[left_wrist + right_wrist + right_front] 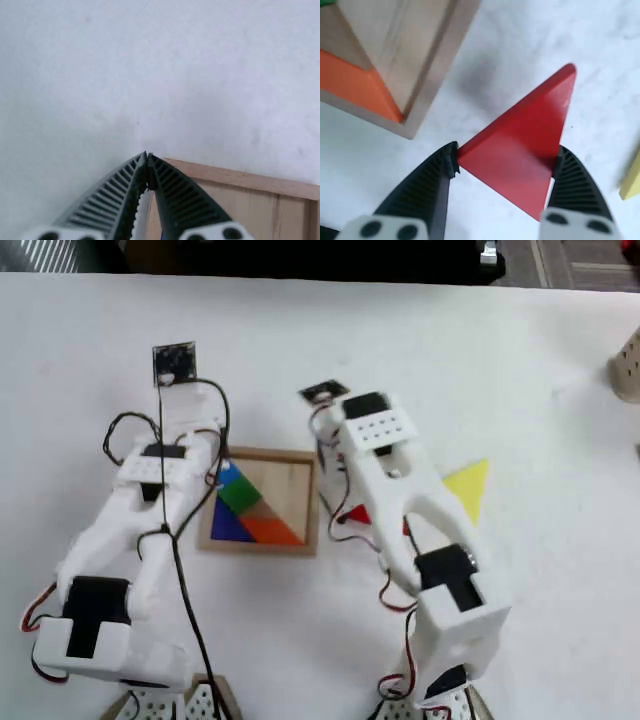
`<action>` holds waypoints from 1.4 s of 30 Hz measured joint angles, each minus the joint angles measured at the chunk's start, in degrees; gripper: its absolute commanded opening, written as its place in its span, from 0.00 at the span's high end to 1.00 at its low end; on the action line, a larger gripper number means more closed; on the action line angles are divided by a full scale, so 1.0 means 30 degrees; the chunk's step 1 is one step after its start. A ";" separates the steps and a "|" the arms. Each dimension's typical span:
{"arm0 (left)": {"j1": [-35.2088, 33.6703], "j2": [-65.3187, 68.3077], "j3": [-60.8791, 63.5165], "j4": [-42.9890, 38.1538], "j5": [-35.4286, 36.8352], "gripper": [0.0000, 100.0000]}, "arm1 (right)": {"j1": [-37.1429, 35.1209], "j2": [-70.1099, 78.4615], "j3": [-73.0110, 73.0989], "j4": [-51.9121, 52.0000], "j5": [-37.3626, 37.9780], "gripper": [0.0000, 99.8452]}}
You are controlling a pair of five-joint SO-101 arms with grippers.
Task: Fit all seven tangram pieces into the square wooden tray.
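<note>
High view: square wooden tray (pixel 312 510) mid-surface (pixel 450 350), holding blue piece (pixel 228 525), green piece (pixel 240 492) and orange piece (pixel 272 530); yellow triangle (pixel 468 487) lies well to its right.
Left wrist view: left pincer (pixel 147 159) pressed together over the tray's rim.
Right wrist view: right pincer (pixel 505 160) pinching red triangle (pixel 525 135), just beside the tray's corner.

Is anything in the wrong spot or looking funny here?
Nothing looks broken, but two pieces are outside the wooden tray. The red triangle is beside it, between the jaws of the right gripper. The yellow triangle lies farther off on the table. Part of the tray is bare.
</note>
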 measured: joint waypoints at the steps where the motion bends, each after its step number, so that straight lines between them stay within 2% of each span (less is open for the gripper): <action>1: 0.0000 0.0000 0.0000 0.0000 0.0000 0.98 | -0.0440 -0.0147 0.0000 0.0000 -0.0029 0.82; 4: -0.0264 0.0000 0.0000 0.0000 0.0000 0.98 | -0.1788 -0.0322 0.0000 -0.0176 -0.0352 0.81; 12: -0.1934 0.0000 -0.0703 0.0000 0.0000 0.98 | -0.5158 0.0381 0.0000 -0.3311 -0.1319 0.81; 19: -0.2022 0.0000 -0.0703 0.0000 0.0000 0.98 | -0.5480 0.1436 0.0000 -0.4190 -0.1319 0.62; 23: -0.2022 0.0000 -0.0703 0.0000 0.0000 0.98 | -0.5685 0.1582 -0.0088 -0.3692 -0.0615 0.59; 27: -0.2051 0.0000 -0.0703 0.0000 0.0000 0.98 | -0.5832 0.1582 -0.1495 -0.1407 -0.0117 0.59; 35: -0.2081 0.0000 -0.0703 0.0000 0.0000 0.98 | -0.5040 -0.1875 -0.1758 0.3165 0.2842 0.59; 38: -0.2051 0.0000 -0.0703 0.0000 0.0000 0.98 | -0.3429 -0.4542 -0.0029 0.3136 0.3311 0.60; 42: -0.1905 0.0000 -0.0703 0.0000 0.0000 0.98 | -0.1260 -0.8088 0.4073 0.0733 0.3399 0.61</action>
